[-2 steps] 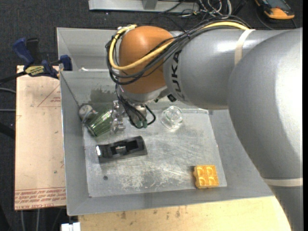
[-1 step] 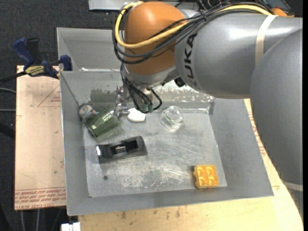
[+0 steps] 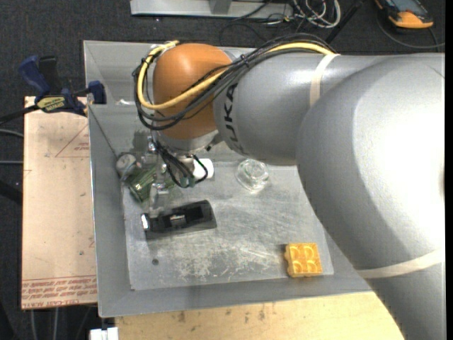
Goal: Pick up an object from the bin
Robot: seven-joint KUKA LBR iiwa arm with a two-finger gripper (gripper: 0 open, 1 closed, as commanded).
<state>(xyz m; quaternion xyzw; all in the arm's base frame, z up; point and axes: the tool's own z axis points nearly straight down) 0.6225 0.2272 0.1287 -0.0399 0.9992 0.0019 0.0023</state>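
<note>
While my claw (image 3: 154,205) hangs over the left end of the flat black rectangular block (image 3: 185,219) at lower left, I cannot tell its opening.

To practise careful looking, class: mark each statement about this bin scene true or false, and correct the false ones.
1. A yellow studded block lies near the lower right corner of the bin. True.
2. The black flat thing lies on top of the yellow studded block. False: it lies on the bin floor, well apart, to the block's left.
3. The gripper is at the black flat thing's left end. True.
4. The clear round thing lies in the bin's lower left corner. False: it lies near the middle, to the gripper's right.
</note>
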